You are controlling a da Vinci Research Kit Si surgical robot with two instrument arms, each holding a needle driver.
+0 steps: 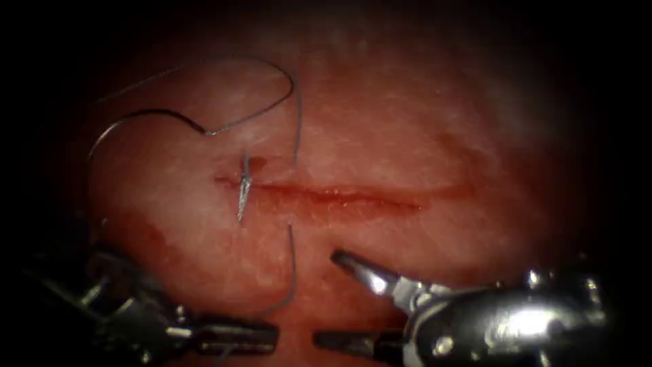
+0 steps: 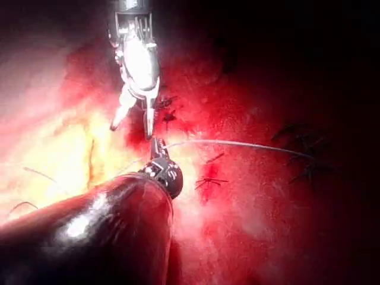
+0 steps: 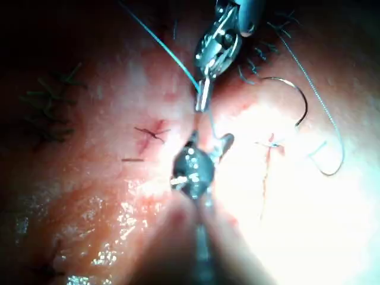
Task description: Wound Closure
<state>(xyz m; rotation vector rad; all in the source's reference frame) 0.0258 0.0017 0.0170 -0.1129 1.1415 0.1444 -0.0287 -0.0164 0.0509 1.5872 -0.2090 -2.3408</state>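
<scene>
The left tool's jaws point(image 1: 272, 336) are pressing shut on the thread point(image 1: 293, 272), low in the endoscope view and below the cut point(image 1: 353, 197). From there the strand is climbing to where it enters the skin below the cut, to the right of the finished stitch point(image 1: 243, 190) near the cut's left end. The right tool's jaws point(image 1: 333, 299) are standing wide apart just beside them, gripping nothing and hovering over the tissue point(image 1: 407, 122) below the cut.

The needle point(image 1: 136, 114) is lying loose on the surface, up and to the left of the stitch. Neither tool is holding it and, as far as I can see, it is not biting into the tissue. Its thread is looping away above the cut.

In the right wrist view the right tool point(image 3: 209, 141) is gaping with the left tool point(image 3: 202, 102) just beyond it, and the needle's curve point(image 3: 300, 98) is resting off to one side.

To my eye the needle is going to be light, stiff and slick on that wet surface. The flat of its curve, well back from the point, looks the safest hold. The thread is looking fine and limp, likely to snag or fray under a hard pinch, and the tissue is looking soft and easily torn.
</scene>
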